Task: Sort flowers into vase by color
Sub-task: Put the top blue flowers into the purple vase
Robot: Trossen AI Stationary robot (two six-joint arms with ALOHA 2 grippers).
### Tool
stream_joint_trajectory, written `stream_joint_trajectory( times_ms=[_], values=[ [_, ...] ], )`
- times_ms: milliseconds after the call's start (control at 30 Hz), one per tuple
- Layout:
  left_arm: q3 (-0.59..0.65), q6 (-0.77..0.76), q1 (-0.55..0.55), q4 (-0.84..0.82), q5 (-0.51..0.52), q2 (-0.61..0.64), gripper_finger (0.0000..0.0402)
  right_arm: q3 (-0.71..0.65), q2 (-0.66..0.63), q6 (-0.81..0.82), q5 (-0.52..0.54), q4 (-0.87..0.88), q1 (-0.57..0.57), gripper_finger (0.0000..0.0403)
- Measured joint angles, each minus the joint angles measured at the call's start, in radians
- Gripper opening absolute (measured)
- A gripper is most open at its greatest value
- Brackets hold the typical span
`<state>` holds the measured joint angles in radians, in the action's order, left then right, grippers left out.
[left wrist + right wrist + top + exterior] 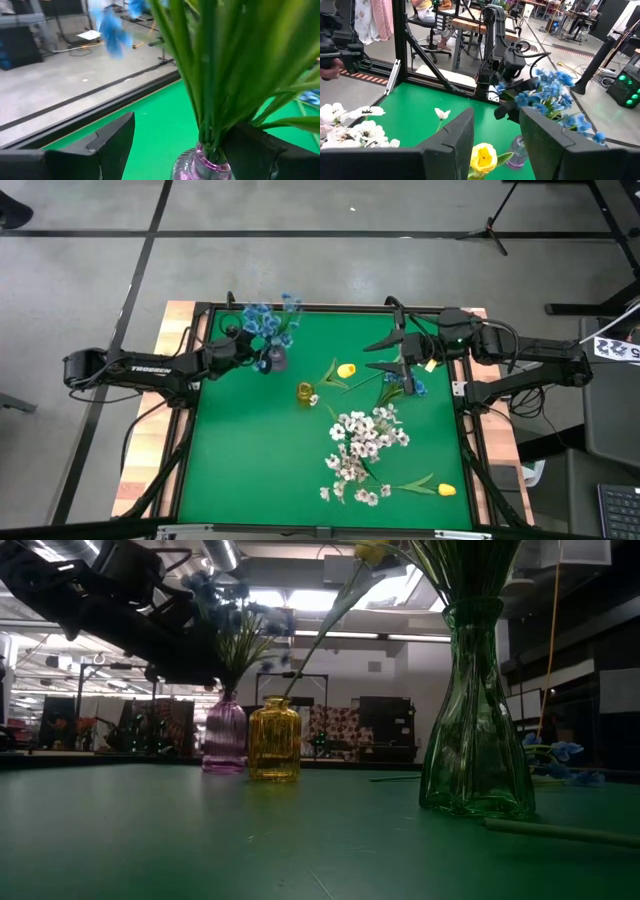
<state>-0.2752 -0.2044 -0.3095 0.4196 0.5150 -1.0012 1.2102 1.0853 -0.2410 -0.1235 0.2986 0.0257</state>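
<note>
Now left pincer (170, 150) wide open, astride purple vase (202, 167), blue flowers (268, 320) inside.

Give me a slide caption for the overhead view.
Left gripper open at the purple vase of blue flowers; white flowers fill another vase.

The high view is evenly lit from above, and the green table (250, 470) shows only faint shadows. The low view is dim and backlit: ceiling lights (270, 598) glare behind a dark arm (120, 610), and the green glass vase (477, 710) glints. In the left wrist view the blue blossoms (111, 30) and green stems (215, 65) are smeared with blur. The right wrist view is bright, its near fingers (450, 145) soft.
</note>
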Motion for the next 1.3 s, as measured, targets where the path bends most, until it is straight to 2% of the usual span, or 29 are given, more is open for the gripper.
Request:
stream_joint_trajectory(
  times_ms=[333,800,867,1033,1167,1300],
  values=[
    [0.000,-0.081,-0.095,0.048,0.020,0.000,0.0276,0.000,0.000,-0.011,0.005,0.027,0.000,0.0159],
    [-0.003,-0.011,-0.209,0.119,0.026,0.000,0.0276,0.000,0.000,-0.027,0.045,0.037,0.001,0.0159],
    [-0.014,-0.057,-0.216,0.108,0.011,0.000,0.0276,0.000,0.000,-0.027,0.045,0.038,0.001,0.0159],
    [-0.045,-0.065,-0.198,-0.028,-0.125,0.001,0.0276,0.000,0.000,-0.027,0.045,0.055,0.001,0.0159],
    [-0.065,-0.058,-0.177,-0.174,-0.140,0.000,0.0276,0.000,0.000,-0.027,0.045,0.062,0.001,0.0159],
    [-0.067,-0.057,-0.176,-0.196,-0.139,0.000,0.0276,0.000,0.000,-0.027,0.045,0.063,0.001,0.0159]
  ],
)
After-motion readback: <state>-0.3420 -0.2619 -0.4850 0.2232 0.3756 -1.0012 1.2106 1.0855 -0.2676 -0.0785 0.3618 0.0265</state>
